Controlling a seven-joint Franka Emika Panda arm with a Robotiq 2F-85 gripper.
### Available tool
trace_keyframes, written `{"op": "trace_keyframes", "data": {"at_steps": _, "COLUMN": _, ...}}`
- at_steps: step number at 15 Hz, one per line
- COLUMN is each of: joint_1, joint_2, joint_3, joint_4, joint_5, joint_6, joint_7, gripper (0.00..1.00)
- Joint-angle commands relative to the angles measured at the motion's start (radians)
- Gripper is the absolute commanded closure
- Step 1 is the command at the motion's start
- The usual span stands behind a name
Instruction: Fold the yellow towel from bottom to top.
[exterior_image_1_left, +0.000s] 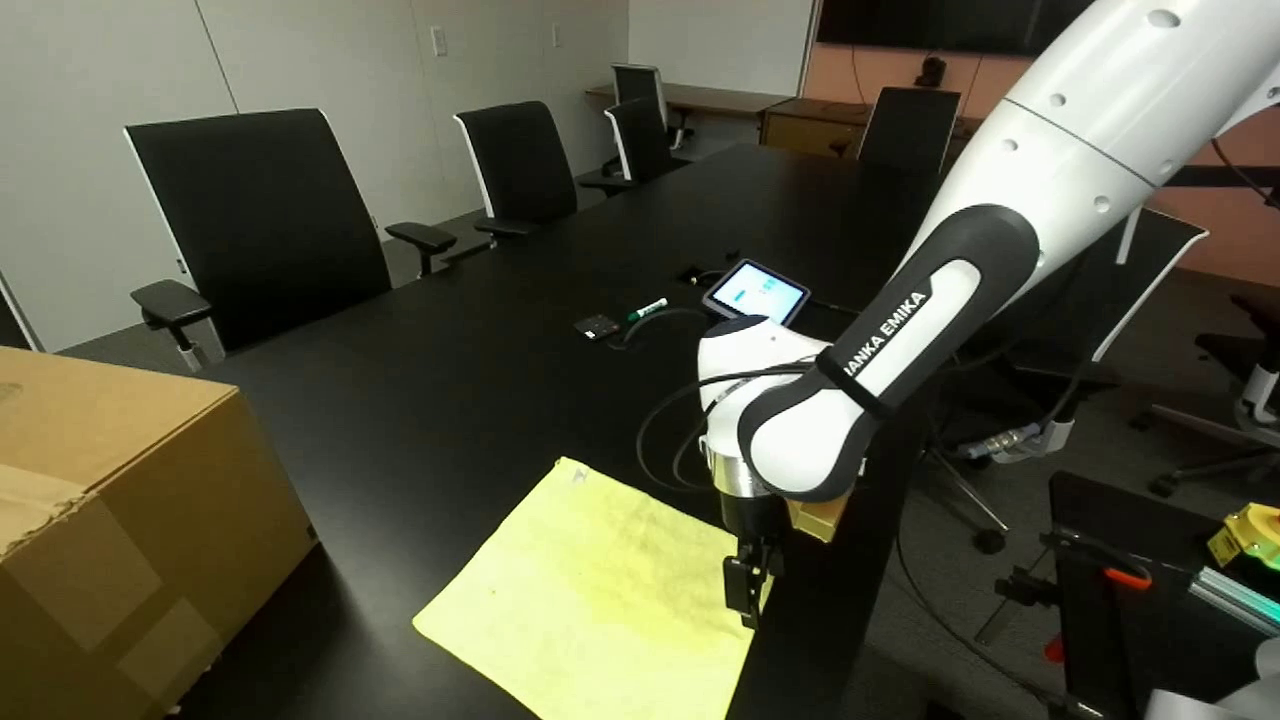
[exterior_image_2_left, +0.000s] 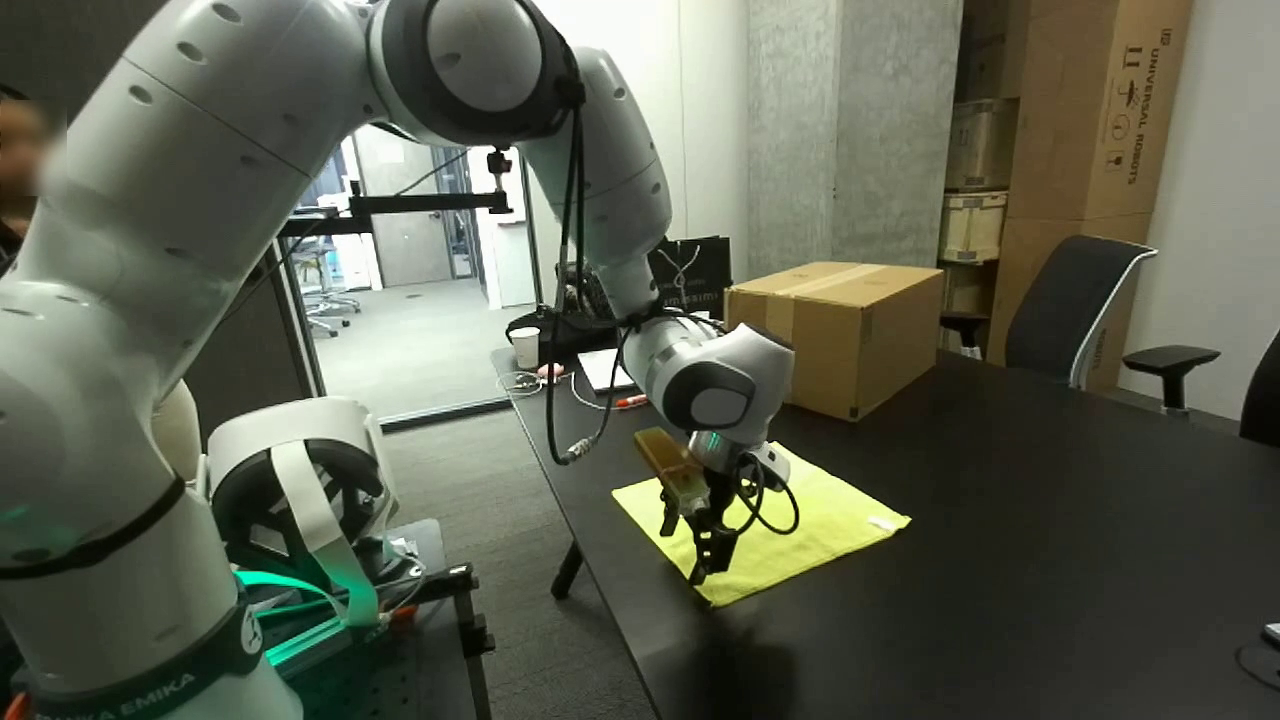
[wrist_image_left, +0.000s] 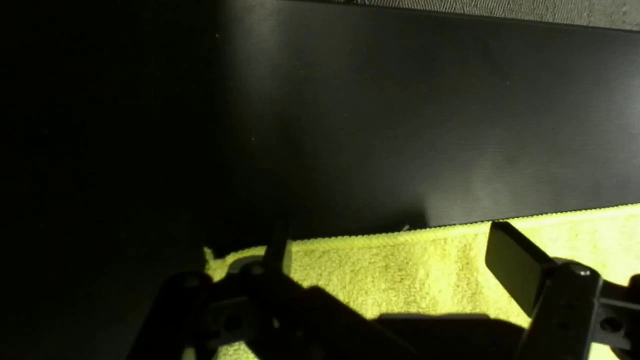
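Wrist view: the black two-fingered gripper (wrist_image_left: 390, 235) has its fingers apart at one edge of the square yellow cloth towel (exterior_image_1_left: 600, 590), flat on the smooth black table (exterior_image_1_left: 480, 380). Grabbing is the step now, I guess; next, pinch that edge.

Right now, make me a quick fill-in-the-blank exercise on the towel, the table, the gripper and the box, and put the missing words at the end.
The towel is coloured ____.
It lies on a table coloured ____.
Above the towel's edge, the gripper is not shut but ____.
The box, seen in both exterior views, is made of ____.

Missing words: yellow; black; open; cardboard.
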Motion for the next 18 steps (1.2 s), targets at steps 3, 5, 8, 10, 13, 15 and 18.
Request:
{"op": "trace_keyframes", "data": {"at_steps": 3, "joint_1": 0.021, "joint_2": 0.029, "joint_3": -0.03, "joint_4": 0.008, "joint_5": -0.043, "joint_6": 0.055, "joint_7": 0.021, "gripper": 0.0}}
{"op": "trace_keyframes", "data": {"at_steps": 5, "joint_1": 0.015, "joint_2": 0.018, "joint_3": -0.033, "joint_4": 0.003, "joint_5": -0.049, "joint_6": 0.068, "joint_7": 0.017, "gripper": 0.0}}
{"op": "trace_keyframes", "data": {"at_steps": 8, "joint_1": 0.014, "joint_2": 0.006, "joint_3": -0.045, "joint_4": -0.001, "joint_5": -0.063, "joint_6": 0.076, "joint_7": 0.016, "gripper": 0.0}}
{"op": "trace_keyframes", "data": {"at_steps": 10, "joint_1": 0.015, "joint_2": 0.005, "joint_3": -0.052, "joint_4": 0.0, "joint_5": -0.075, "joint_6": 0.077, "joint_7": 0.015, "gripper": 0.0}}
{"op": "trace_keyframes", "data": {"at_steps": 13, "joint_1": 0.016, "joint_2": -0.001, "joint_3": -0.058, "joint_4": 0.0, "joint_5": -0.096, "joint_6": 0.066, "joint_7": 0.011, "gripper": 0.0}}
{"op": "trace_keyframes", "data": {"at_steps": 15, "joint_1": 0.023, "joint_2": 0.002, "joint_3": -0.07, "joint_4": 0.005, "joint_5": -0.118, "joint_6": 0.071, "joint_7": 0.019, "gripper": 0.0}}
{"op": "trace_keyframes", "data": {"at_steps": 18, "joint_1": 0.037, "joint_2": 0.009, "joint_3": -0.092, "joint_4": 0.015, "joint_5": -0.16, "joint_6": 0.083, "joint_7": 0.033, "gripper": 0.0}}
